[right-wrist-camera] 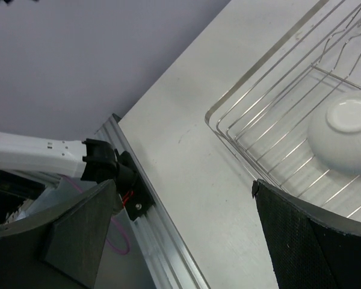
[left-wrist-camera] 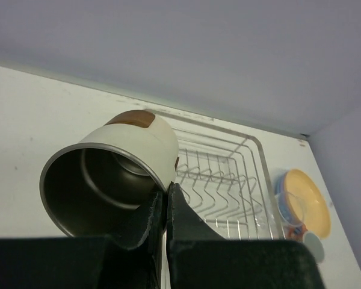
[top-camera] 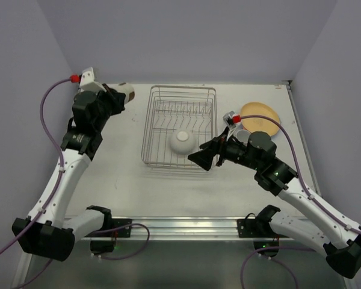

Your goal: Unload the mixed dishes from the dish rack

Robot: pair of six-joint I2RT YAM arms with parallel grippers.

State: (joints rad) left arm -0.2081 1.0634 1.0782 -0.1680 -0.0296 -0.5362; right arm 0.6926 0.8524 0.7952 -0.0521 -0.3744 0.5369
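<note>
The silver wire dish rack (top-camera: 151,123) stands mid-table; it also shows in the left wrist view (left-wrist-camera: 228,174). A white bowl (top-camera: 183,141) lies upside down at its near end, also seen in the right wrist view (right-wrist-camera: 343,132). My left gripper (top-camera: 116,99) is raised left of the rack's far corner, shut on the rim of the small brown cup (left-wrist-camera: 132,150), cream-sided with a brown base, held on its side. My right gripper (top-camera: 203,158) is open and empty over the rack's near right corner, its fingers (right-wrist-camera: 313,241) spread wide. The mug is beside the plates.
A stack of plates (top-camera: 260,117), yellow-orange on top with a blue rim below (left-wrist-camera: 307,201), lies right of the rack. A clear glass (left-wrist-camera: 290,212) stands in front of it. Grey walls close the back and sides. An aluminium rail (right-wrist-camera: 162,253) runs along the near edge.
</note>
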